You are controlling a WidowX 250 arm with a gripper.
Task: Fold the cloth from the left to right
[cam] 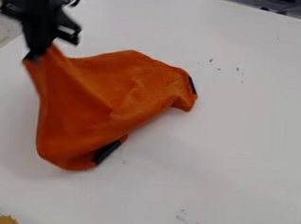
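The black gripper [37, 55] is at the upper left, pointing down, shut on the upper left corner of the orange cloth [109, 97]. That corner is pulled up to the fingertips, and the fabric stretches down from it to the table. The rest of the cloth spreads crumpled to the right and toward the front, with folds through its middle. One black patch shows at its right edge and another at its lower edge.
The white table [240, 137] carries small dark marks at the upper right and near the front. A yellowish object [7, 220] lies at the bottom left corner. Dark items stand beyond the table's far right edge.
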